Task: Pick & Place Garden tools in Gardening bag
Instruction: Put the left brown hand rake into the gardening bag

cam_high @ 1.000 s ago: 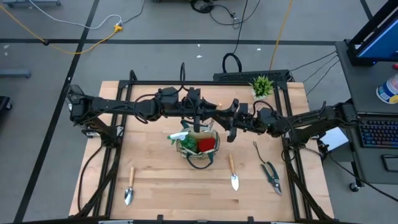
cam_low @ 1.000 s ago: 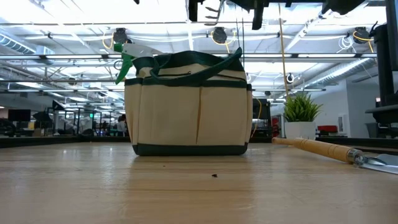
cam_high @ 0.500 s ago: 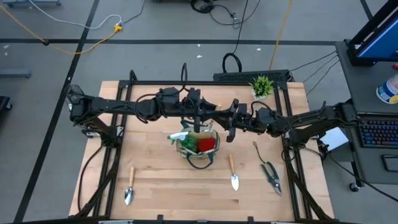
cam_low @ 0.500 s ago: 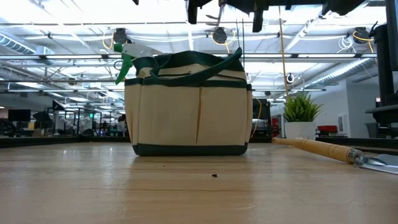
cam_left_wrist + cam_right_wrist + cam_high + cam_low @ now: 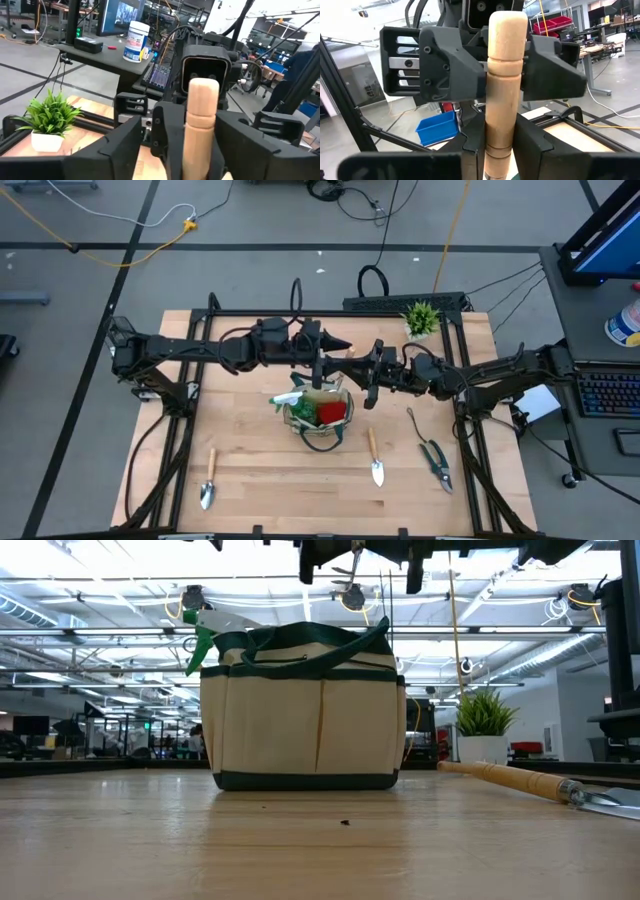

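A wooden-handled rake [image 5: 506, 65] stands about upright over the gardening bag [image 5: 320, 418], its round handle end up. Its metal tines [image 5: 350, 562] show at the top of the low view. My right gripper [image 5: 363, 370] is shut on the handle. My left gripper [image 5: 330, 348] faces it from the table's left and is open, its fingers [image 5: 120, 145] standing apart on either side of the handle without touching it. The bag rests on its flat base and holds a green spray bottle [image 5: 289, 398] and a red glove [image 5: 332, 412]. My right gripper pinches the rake's wooden handle [image 5: 500, 127] between its two fingers [image 5: 532, 147], some way below the handle's free end. The fingers come in level from the table's right and lie across the handle. The rake is lifted clear above the bag, handle end up.
Two wooden-handled trowels lie on the table, one near the front left [image 5: 207, 480] and one right of the bag [image 5: 375, 458]. Green-handled pruning shears [image 5: 435, 460] lie farther right. A small potted plant [image 5: 421, 317] stands at the far edge.
My left gripper has opened and let go of the rake's handle, its fingers now spread on either side of it. The rake has stayed where it was, above the bag, in my right gripper.
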{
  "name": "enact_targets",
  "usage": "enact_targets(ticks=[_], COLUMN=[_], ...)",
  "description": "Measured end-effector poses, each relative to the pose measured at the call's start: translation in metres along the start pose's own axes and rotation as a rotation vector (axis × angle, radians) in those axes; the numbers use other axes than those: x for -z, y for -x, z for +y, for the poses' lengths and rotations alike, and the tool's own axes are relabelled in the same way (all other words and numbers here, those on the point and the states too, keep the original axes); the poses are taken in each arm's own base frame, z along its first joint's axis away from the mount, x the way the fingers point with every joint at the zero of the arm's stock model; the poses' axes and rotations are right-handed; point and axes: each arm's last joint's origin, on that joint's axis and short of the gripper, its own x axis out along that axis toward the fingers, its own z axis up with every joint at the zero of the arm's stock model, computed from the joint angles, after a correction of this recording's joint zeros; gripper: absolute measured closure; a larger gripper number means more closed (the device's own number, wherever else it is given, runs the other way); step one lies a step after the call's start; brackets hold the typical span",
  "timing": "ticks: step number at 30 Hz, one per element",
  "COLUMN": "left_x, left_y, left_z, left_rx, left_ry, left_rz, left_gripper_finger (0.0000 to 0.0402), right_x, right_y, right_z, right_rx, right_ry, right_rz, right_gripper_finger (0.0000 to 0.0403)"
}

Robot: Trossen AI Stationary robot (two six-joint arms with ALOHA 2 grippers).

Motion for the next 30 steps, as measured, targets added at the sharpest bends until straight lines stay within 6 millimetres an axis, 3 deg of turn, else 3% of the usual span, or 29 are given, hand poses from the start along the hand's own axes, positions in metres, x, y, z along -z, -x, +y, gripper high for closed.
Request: enact_targets(ticks=[14,21,30], left_x=[-0.008,-0.022,-0.032], left_y=[0.011,0.044,0.079], left_z=[0.002,0.007,-0.002], left_rx=[0.048,-0.039,-0.205], left_ry=[0.013,0.040,-0.013], left_rz=[0.044,0.165,0.233], left_gripper_finger=[0.0056,0.0054,0.0053], right_x=[0.002,0.003,0.005], right_y=[0.000,0.000,0.001], right_z=[-0.001,-0.001,0.004], right_rx=[0.012,0.015,-0.051], right_ry=[0.015,0.015,-0.021], right_rz=[0.019,0.027,0.056], right_gripper_finger=[0.0341,0.0341,0.0341])
